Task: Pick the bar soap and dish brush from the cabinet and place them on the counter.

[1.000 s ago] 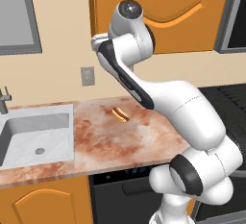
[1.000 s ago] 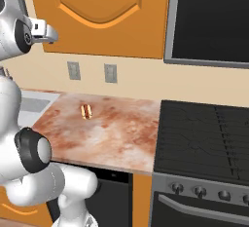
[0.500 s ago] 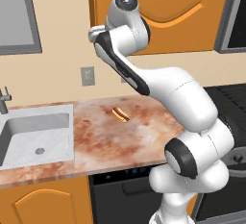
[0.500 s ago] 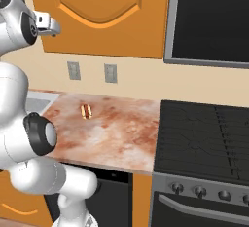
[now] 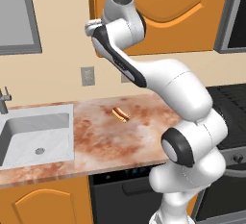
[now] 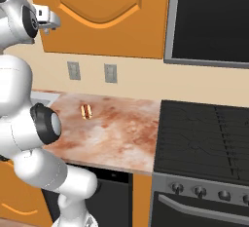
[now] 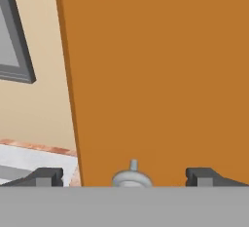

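Note:
The orange-brown cabinet (image 5: pixel 182 11) (image 6: pixel 107 11) hangs above the counter with its arched door (image 7: pixel 160 75) closed. The bar soap and the dish brush are out of sight. My gripper (image 6: pixel 48 20) is raised to the door's lower left corner. In the hand view the gripper (image 7: pixel 125 177) is open, its dark fingertips (image 7: pixel 46 176) set wide on either side of the small silver knob (image 7: pixel 132 176), which lies between them untouched. The marble-look counter (image 5: pixel 96 141) (image 6: pixel 116 128) lies below.
A hot dog in a bun (image 5: pixel 120 115) (image 6: pixel 86 110) lies on the counter near the wall. The white sink (image 5: pixel 33 136) is inset to the left, the black stovetop (image 6: pixel 204 133) lies to the right below a microwave (image 6: pixel 209 16). Wall outlets (image 6: pixel 74 70) sit under the cabinet.
The arm has lifted and reached forward, bringing the gripper up to the lower left corner of the cabinet door; over the last half second it has kept rising.

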